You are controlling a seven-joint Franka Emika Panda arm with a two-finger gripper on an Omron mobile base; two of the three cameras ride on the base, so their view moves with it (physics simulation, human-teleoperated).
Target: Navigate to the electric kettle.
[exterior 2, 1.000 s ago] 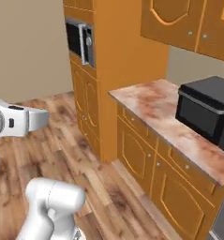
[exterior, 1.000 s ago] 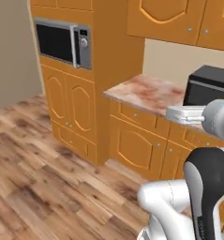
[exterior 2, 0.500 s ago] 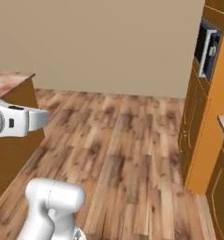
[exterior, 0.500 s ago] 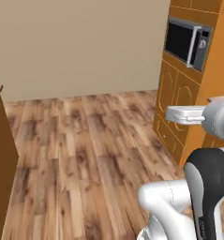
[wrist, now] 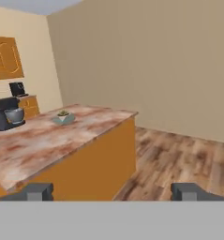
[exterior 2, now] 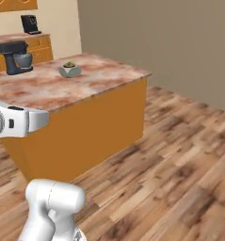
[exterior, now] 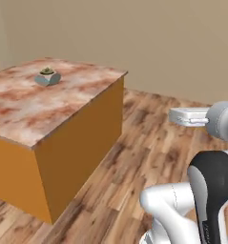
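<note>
The arm (exterior: 215, 190) rises at the lower right of the left base view, its forearm level and reaching toward frame centre. In the hand view the gripper (wrist: 111, 191) sits at the bottom edge with its 2 tips far apart and nothing between them.

The island (exterior 2: 92, 122) fills the left half of each view, its marble top carrying a small plant bowl (exterior 2: 69, 70) near the far edge. The mixer (exterior 2: 16, 57) stands at the upper left of the right base view, with the coffee machine (exterior 2: 30, 24) on the counter (exterior 2: 20, 40) behind it. I cannot find the kettle in these frames.

The island's near corner points toward the frame's lower left. Bare wood floor (exterior 2: 180, 155) runs open on the right, up to the beige wall (exterior 2: 180, 42).
</note>
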